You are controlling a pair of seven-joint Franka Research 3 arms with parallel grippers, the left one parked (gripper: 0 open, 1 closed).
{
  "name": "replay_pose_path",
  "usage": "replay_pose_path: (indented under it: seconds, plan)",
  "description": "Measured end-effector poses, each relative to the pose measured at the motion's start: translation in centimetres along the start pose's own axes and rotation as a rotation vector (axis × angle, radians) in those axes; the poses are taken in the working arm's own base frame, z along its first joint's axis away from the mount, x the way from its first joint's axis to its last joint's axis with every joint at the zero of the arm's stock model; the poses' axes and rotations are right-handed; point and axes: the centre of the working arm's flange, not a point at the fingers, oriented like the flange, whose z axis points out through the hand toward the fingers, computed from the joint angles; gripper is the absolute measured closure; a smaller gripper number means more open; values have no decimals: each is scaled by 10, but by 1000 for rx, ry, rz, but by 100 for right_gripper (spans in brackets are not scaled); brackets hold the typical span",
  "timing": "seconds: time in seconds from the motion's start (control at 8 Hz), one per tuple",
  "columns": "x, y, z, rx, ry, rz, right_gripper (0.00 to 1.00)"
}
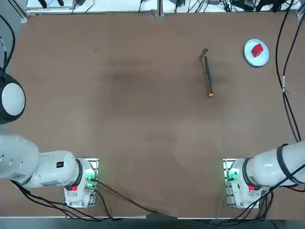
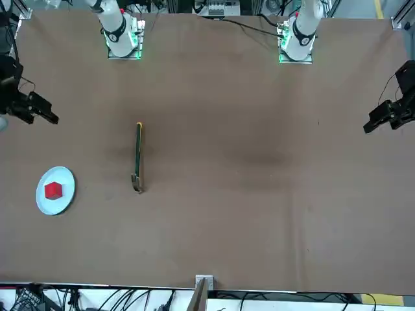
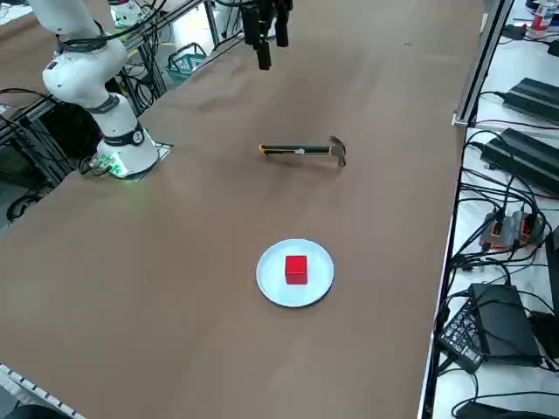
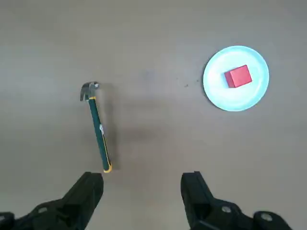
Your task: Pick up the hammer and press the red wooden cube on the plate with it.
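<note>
The right gripper (image 4: 142, 191) hangs high above the table (image 1: 143, 119), its 2 fingers (image 4: 86, 189) spread apart and holding nothing. The hammer (image 4: 97, 128) lies flat on the table below, orange tip toward the robot, metal head away. The plate (image 4: 213, 91) sits well apart at the far right corner, with the red cube (image 4: 238, 76) resting on it.

Your worktop (image 1: 143, 124) is a broad brown sheet, evenly lit, filling nearly all of the top view. Along the upper edge of that frame you see a pale strip with black cables (image 1: 238, 5). In the right side view, black power units (image 3: 524, 166) and more cabling lie on a light shelf down the right of the frame.
</note>
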Motion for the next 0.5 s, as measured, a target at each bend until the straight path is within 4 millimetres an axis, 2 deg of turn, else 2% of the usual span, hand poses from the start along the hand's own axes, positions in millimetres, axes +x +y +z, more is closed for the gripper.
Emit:
replay_pose_path:
  seconds: [0.25,0.5]
  plan:
    - [-16,-4,-7,-10,-2,7,0]
    - [-21,-3,-13,-10,-5,10,0]
